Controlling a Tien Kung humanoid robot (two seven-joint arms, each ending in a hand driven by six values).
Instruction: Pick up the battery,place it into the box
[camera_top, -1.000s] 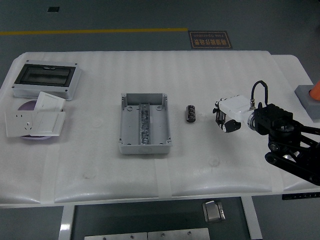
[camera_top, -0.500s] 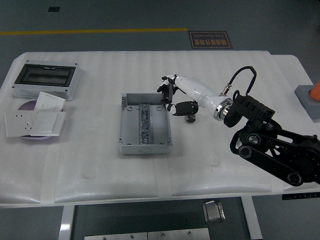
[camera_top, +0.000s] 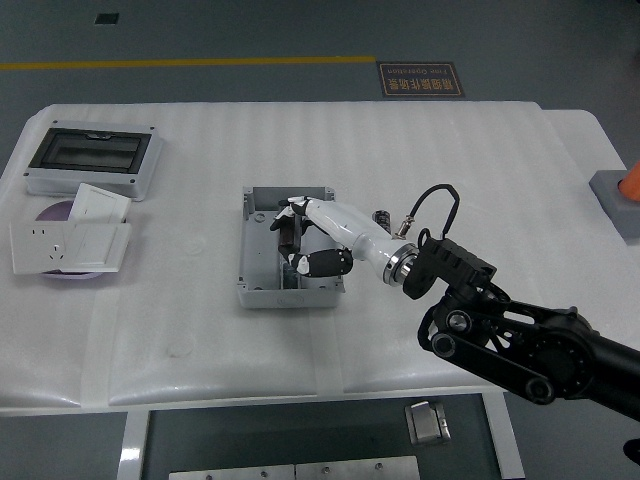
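The grey open box lies in the middle of the table with a row of metal terminals along its centre. The small dark battery lies on the table just right of the box, mostly hidden behind my right wrist. My right hand reaches in from the lower right and hangs over the inside of the box. Its fingers bend down near the box's far end and the thumb is apart from them near the front. I see another small dark piece held in the hand. The left arm is out of view.
A grey breaker case with a dark window stands at the far left. White socket plates lie on a purple disc in front of it. A grey block with an orange cone sits at the right edge.
My right hand has swept left from the table's right side, passed over the battery, and now hangs over the box. The battery has stayed on the table.
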